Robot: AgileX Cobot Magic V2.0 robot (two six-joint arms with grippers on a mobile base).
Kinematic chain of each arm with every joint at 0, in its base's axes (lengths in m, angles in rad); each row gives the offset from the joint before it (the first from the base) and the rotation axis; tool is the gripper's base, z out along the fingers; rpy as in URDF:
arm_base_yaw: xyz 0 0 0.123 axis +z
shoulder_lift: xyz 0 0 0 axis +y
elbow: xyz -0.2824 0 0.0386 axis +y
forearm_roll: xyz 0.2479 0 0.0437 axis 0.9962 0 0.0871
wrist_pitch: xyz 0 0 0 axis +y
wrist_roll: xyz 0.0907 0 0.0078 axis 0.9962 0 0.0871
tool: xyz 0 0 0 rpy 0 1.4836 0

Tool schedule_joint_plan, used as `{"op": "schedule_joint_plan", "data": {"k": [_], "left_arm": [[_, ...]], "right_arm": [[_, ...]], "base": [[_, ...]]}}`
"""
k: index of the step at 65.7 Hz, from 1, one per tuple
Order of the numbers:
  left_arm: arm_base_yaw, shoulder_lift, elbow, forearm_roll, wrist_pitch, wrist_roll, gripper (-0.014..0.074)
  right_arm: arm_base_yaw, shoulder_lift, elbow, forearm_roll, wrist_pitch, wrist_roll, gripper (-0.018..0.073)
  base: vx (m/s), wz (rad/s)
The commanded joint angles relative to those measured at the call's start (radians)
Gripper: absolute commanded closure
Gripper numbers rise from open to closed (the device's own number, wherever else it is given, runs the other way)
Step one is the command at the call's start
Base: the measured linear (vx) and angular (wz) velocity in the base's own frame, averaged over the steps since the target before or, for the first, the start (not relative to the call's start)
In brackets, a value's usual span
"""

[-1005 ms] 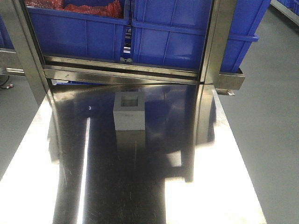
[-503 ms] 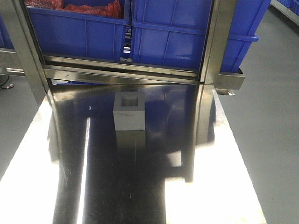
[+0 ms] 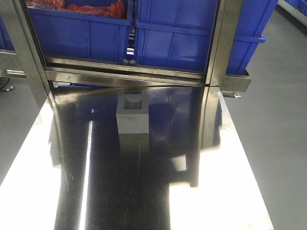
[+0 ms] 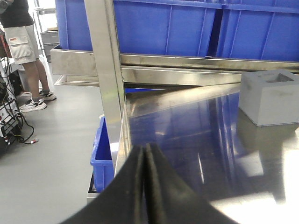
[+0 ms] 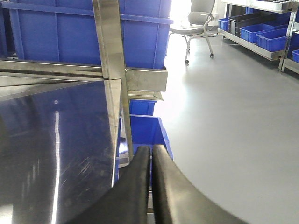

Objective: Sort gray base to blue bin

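The gray base (image 3: 132, 115) stands on the steel table (image 3: 230, 191), recess facing up, near the back rail. The left wrist view shows it as the gray base (image 4: 271, 98) at the far right, well ahead of my left gripper (image 4: 145, 149), which is shut and empty near the table's left edge. My right gripper (image 5: 151, 149) is also shut and empty, hanging over the table's right edge. A low blue bin (image 5: 147, 133) sits beside the table on the right and another blue bin (image 4: 102, 154) on the left. I cannot tell which is the task's blue bin.
Large blue crates (image 3: 177, 43) fill the steel rack (image 3: 124, 72) behind the table; the left one holds red bagged items (image 3: 96, 7). Upright posts (image 3: 218, 43) flank the rack. A person (image 4: 21, 42) stands on the floor far left; an office chair (image 5: 196, 23) is far right.
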Motion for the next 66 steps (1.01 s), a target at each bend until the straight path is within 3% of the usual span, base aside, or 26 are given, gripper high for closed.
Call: {"op": "schedule_joint_plan", "data": {"k": [1,9,22,39,54,60,66], "left_arm": [[0.003,-0.013,-0.020,-0.002,-0.096,-0.005,0.0604],[0.003,-0.013,-0.050,-0.020,-0.141,-0.024,0.0604],[0.003,0.039,-0.198,-0.008,-0.043,-0.033,0.0604],[0.003,0.352,-0.444,-0.007,0.153,-0.004,0.0604],[0.003,0.501,-0.496,-0.007,0.118,-0.003,0.0601],[0.003,0.501,-0.496,-0.007,0.102,-0.003,0.0570],[0.003,0.496,-0.496,-0.006,0.098,-0.003,0.0461]], "right_arm": [[0.000,-0.002,0.000,-0.007,-0.074,-0.007,0.0564],[0.000,-0.002,0.000,-0.007,-0.074,-0.007,0.0564],[0.000,-0.002,0.000,-0.007,-0.074,-0.007,0.0564],[0.000,-0.002,0.000,-0.007,-0.074,-0.007,0.0564],[0.000,-0.002,0.000,-0.007,-0.074,-0.007,0.0564],[0.000,-0.002,0.000,-0.007,-0.074,-0.007,0.0564],[0.000,-0.002,0.000,-0.007,-0.074,-0.007,0.0564]], "base": [[0.00,0.00],[0.00,0.00],[0.00,0.00],[0.00,0.00],[0.00,0.00],[0.00,0.00],[0.00,0.00]]}}
